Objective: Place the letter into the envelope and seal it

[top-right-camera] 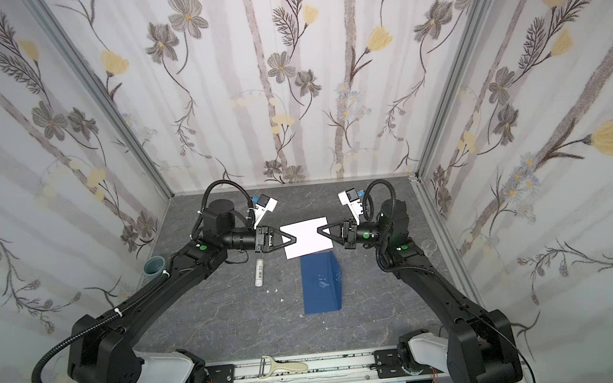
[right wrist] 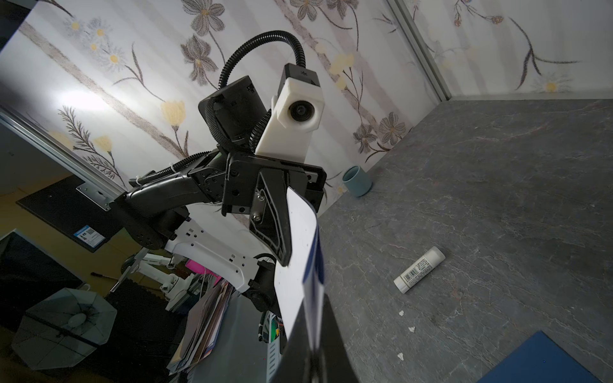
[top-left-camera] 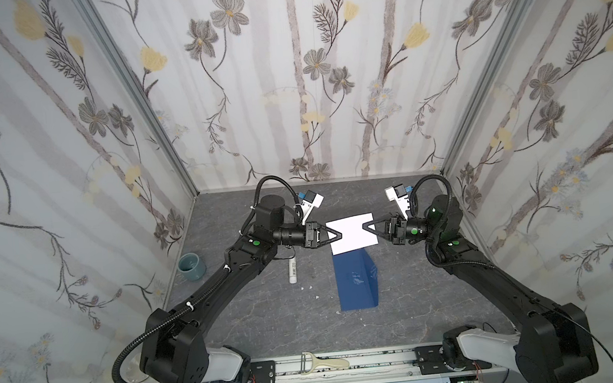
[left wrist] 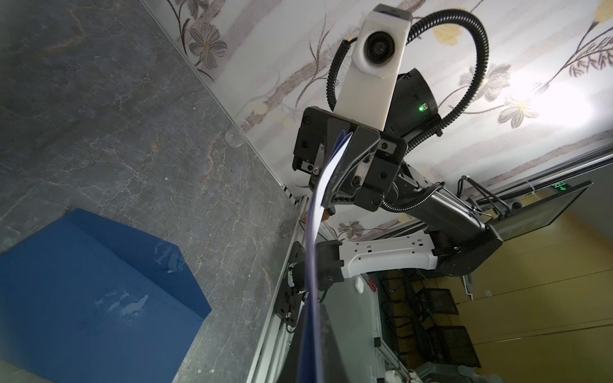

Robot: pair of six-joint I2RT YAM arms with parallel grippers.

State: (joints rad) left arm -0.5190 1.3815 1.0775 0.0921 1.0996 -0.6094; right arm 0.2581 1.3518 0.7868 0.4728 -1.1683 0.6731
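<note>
letter [top-left-camera: 352, 234] seemingly over far end of envelope [top-left-camera: 357, 288], glue stick [top-left-camera: 292, 271] left

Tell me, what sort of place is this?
Probably a robot test booth in a workshop: a left arm and right arm, bolted to a metal rail, hold a letter over a grey tabletop, walled by flowered panels.
</note>
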